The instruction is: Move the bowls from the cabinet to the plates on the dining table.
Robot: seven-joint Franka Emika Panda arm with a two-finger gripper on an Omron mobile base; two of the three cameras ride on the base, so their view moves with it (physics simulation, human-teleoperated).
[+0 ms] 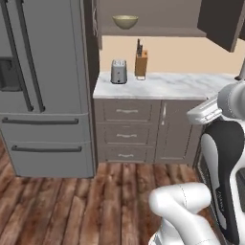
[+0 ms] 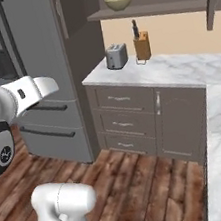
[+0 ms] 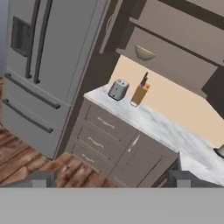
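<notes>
An olive-tan bowl (image 1: 125, 21) (image 2: 118, 2) (image 3: 144, 53) sits on the lower shelf of the open cabinet (image 1: 158, 31) (image 2: 157, 9) (image 3: 175, 57), whose dark doors stand swung outward. The bowl is above the toaster, at the left end of the shelf. My gripper (image 3: 113, 181) is open, its two dark fingertips (image 3: 39, 179) far apart with nothing between them. It stands well back from the cabinet, several bowl-widths away, and points toward it. The plates and the dining table are out of view.
A silver toaster (image 1: 118, 72) (image 2: 116, 56) and a wooden knife block (image 1: 140, 63) (image 2: 142, 46) stand on the marble counter (image 1: 167, 86) over drawers (image 1: 127, 134). A grey fridge (image 1: 43, 86) fills the left. The wooden floor (image 1: 72, 206) lies in front.
</notes>
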